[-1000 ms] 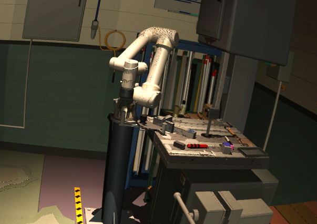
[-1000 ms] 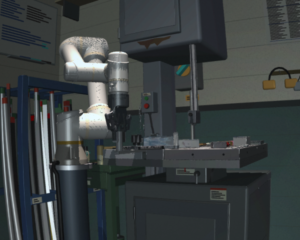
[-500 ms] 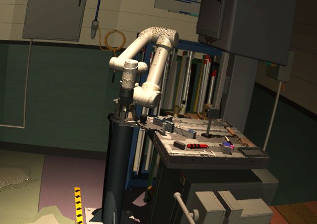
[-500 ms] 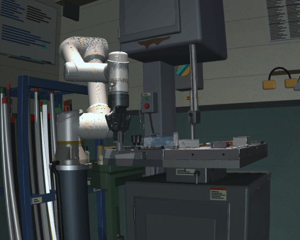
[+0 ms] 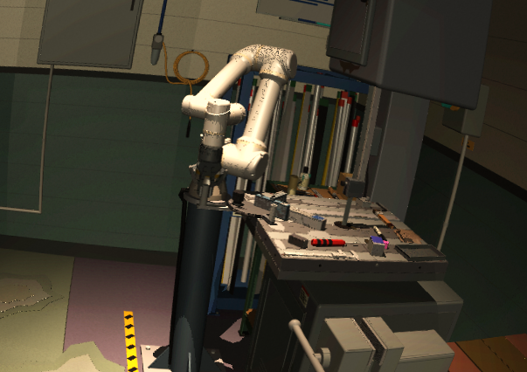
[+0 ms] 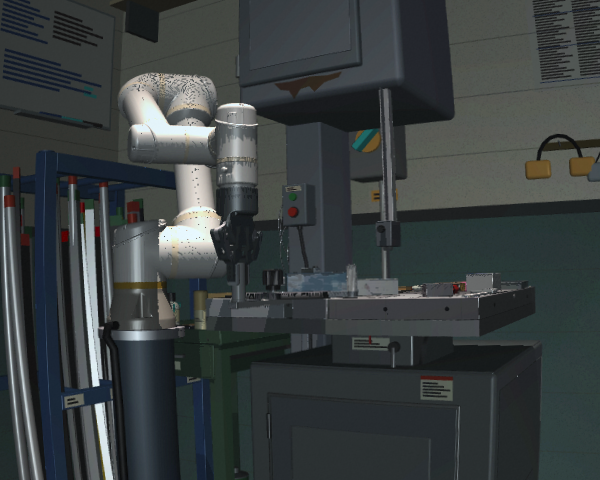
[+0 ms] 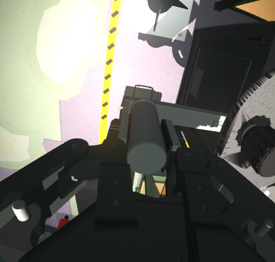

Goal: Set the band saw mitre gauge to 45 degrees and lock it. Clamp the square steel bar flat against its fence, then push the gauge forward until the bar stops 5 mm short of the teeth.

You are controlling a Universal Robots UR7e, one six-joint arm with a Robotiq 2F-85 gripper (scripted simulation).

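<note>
The mitre gauge sits at the near-left end of the saw table, its graduated protractor head and black knurled lock knob at the right of the wrist camera. A grey upright push handle rises from the gauge's outer end, and my gripper is closed around it, pointing straight down. The square steel bar lies along the bluish fence under a clamp. The blade drops below its guide post further along the table.
The table's left edge is right under my gripper. A red-handled tool, a dark block, a purple-topped block and a dark tray lie on the table. A blue rack of bars stands behind my pedestal.
</note>
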